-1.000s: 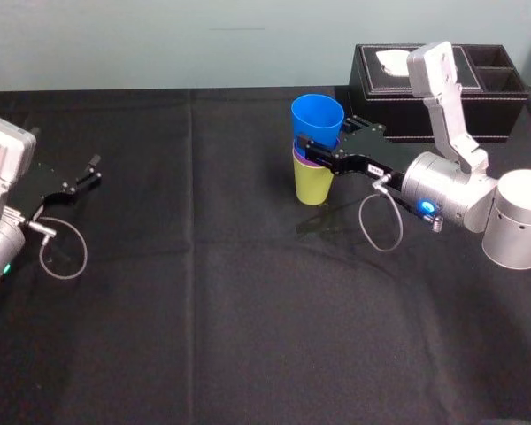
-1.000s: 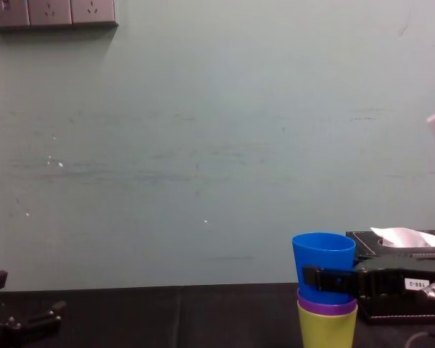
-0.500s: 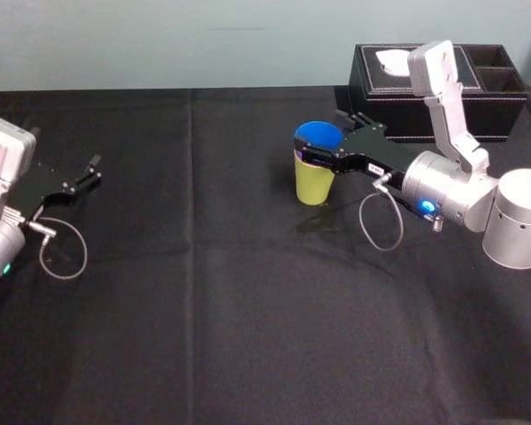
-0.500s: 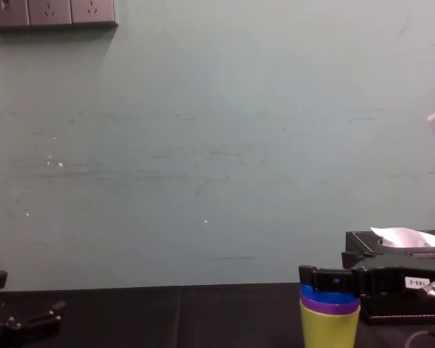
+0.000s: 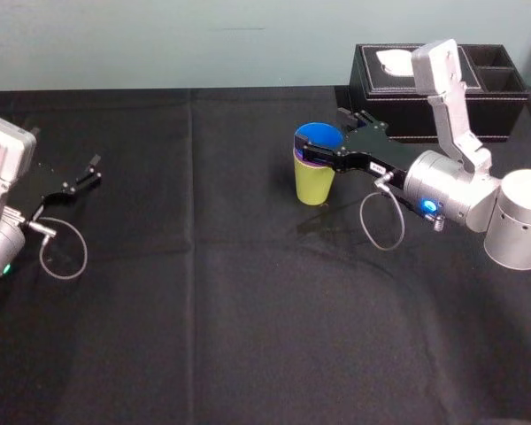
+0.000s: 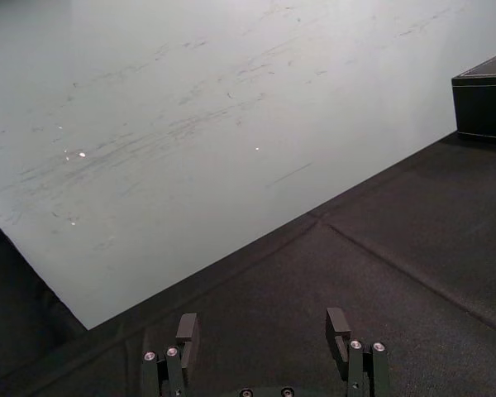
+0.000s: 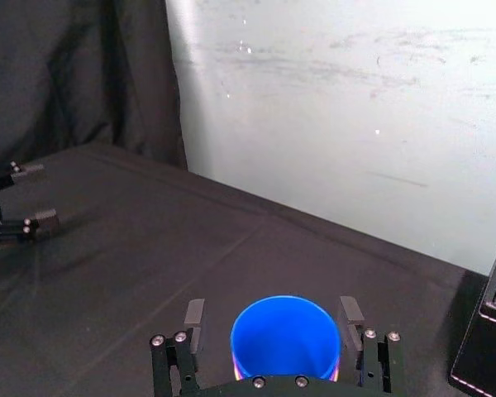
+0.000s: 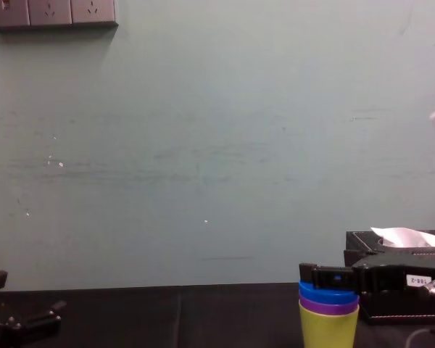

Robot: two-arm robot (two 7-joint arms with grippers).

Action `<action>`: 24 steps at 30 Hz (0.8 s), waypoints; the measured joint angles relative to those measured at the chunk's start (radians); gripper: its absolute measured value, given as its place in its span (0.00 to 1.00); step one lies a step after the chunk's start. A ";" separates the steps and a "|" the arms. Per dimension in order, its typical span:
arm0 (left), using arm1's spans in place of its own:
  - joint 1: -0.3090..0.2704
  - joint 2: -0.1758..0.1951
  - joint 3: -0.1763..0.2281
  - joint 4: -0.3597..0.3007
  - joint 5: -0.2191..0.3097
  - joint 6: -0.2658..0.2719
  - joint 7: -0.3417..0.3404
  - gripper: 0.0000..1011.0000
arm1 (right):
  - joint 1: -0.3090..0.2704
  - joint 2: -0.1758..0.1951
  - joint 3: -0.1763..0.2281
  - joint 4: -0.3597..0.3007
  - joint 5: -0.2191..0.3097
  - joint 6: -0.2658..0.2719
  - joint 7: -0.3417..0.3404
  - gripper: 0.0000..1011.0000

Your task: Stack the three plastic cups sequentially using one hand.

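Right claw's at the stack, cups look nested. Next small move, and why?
Probably lift the right claw straight up off the stack, without closing. The blue cup sits deep in the purple cup, which sits in the yellow-green cup, with only rims showing. The claw's fingers stand open on either side of the blue rim. The left claw is parked at the table's left.

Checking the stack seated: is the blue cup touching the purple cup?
Touching. Chest view: blue cup rim sits directly on purple cup rim, no gap.
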 joint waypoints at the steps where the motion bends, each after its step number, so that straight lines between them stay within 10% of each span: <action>1: 0.000 0.000 0.000 0.000 0.000 0.000 0.000 1.00 | -0.006 -0.001 0.005 -0.006 0.004 -0.006 0.000 0.99; 13: 0.000 0.000 0.000 0.000 0.000 0.000 0.000 1.00 | -0.116 -0.014 0.087 -0.107 0.020 -0.067 -0.096 0.99; 24: 0.000 0.000 0.000 0.000 0.000 0.000 0.000 1.00 | -0.277 -0.106 0.165 -0.207 -0.096 -0.133 -0.379 0.99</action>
